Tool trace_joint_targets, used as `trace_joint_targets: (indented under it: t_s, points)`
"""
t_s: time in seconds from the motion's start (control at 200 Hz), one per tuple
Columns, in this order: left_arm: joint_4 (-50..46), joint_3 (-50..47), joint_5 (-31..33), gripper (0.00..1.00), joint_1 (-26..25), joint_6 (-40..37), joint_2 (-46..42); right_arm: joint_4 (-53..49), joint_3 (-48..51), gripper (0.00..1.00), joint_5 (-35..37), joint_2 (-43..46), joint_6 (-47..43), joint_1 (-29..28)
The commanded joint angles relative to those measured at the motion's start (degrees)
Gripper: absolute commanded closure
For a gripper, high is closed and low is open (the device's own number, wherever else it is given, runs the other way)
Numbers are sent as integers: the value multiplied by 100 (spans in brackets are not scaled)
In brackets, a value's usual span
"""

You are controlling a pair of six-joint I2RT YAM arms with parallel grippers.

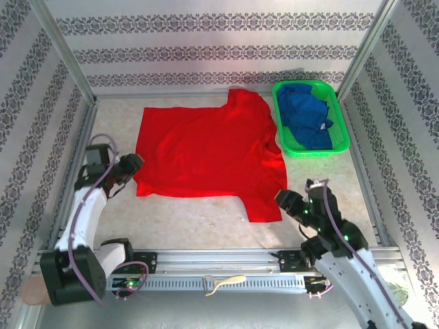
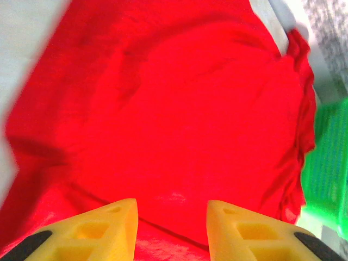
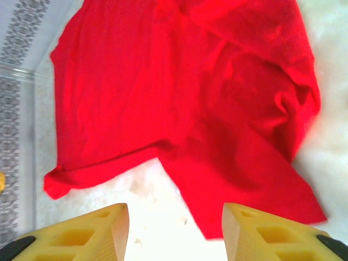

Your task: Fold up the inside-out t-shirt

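Observation:
The inside-out t-shirt (image 1: 206, 147) is bright red and lies spread flat in the middle of the table, one sleeve pointing to the near right. My left gripper (image 1: 135, 163) hovers at the shirt's near-left corner. In the left wrist view its yellow fingers (image 2: 122, 217) stand apart over the red cloth (image 2: 179, 109), and the left gripper (image 2: 173, 217) is open with nothing between them. My right gripper (image 1: 283, 199) sits just right of the near sleeve. In the right wrist view the right gripper (image 3: 174, 225) is open above bare table, with the sleeve of the t-shirt (image 3: 250, 179) just ahead.
A green basket (image 1: 341, 140) holding a blue garment (image 1: 307, 116) stands at the back right, touching the shirt's far sleeve; the basket (image 2: 326, 157) also shows in the left wrist view. Metal frame rails border the table (image 1: 199, 216). A cream tool (image 1: 223, 282) lies on the near rail.

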State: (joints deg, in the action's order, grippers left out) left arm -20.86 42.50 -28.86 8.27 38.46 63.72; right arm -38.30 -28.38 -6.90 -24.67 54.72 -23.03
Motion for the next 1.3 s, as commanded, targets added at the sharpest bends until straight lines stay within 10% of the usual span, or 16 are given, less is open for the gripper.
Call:
trace_joint_targets:
  t_s: [0.0,0.385,0.629,0.854,1.104,1.299]
  points:
    - [400,440,227,61,-670,-123,702,1480,-390,51,278,-1366,-659,-13]
    - [557,-634,1830,58,-895,70,1185,3281,-992,51,344,-4405,-905,-209]
    - [-587,-1837,3126,49,-745,605,-1022,3675,-153,51,681,-4521,-456,-448]
    - [-332,-1807,2784,45,-695,753,-2524,3546,-590,50,748,-4456,-894,-317]
    - [1268,-628,983,42,-837,491,26,3103,-2742,50,851,-6086,-1880,48]
    - [2183,-281,826,40,-1116,1000,1789,2786,-4337,49,1456,-7597,-2000,362]
